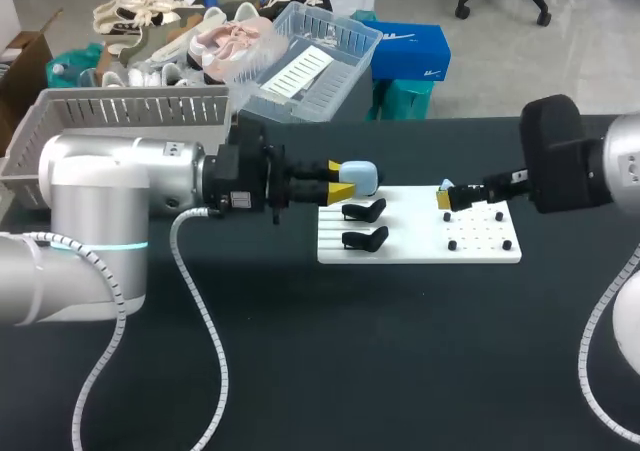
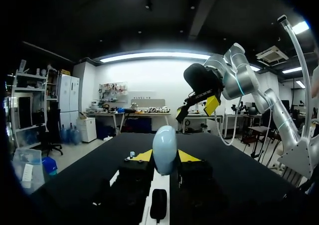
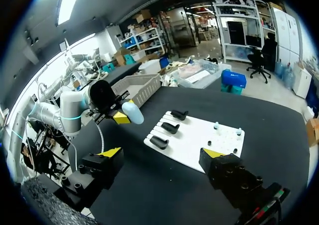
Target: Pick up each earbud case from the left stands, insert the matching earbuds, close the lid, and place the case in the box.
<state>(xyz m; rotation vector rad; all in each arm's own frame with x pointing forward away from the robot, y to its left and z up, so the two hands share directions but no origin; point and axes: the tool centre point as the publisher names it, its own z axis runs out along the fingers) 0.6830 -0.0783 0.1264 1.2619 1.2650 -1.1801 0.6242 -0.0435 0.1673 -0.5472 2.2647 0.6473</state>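
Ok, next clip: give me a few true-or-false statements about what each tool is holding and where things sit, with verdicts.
1. The left tool grips a light blue case. True.
2. The right tool is shut on an earbud. False: its fingers stand wide apart with nothing between them.
3. The case sits on one of the black stands. False: it is held clear of them, above the white board.
4. Three black stands on the white board are bare. True.
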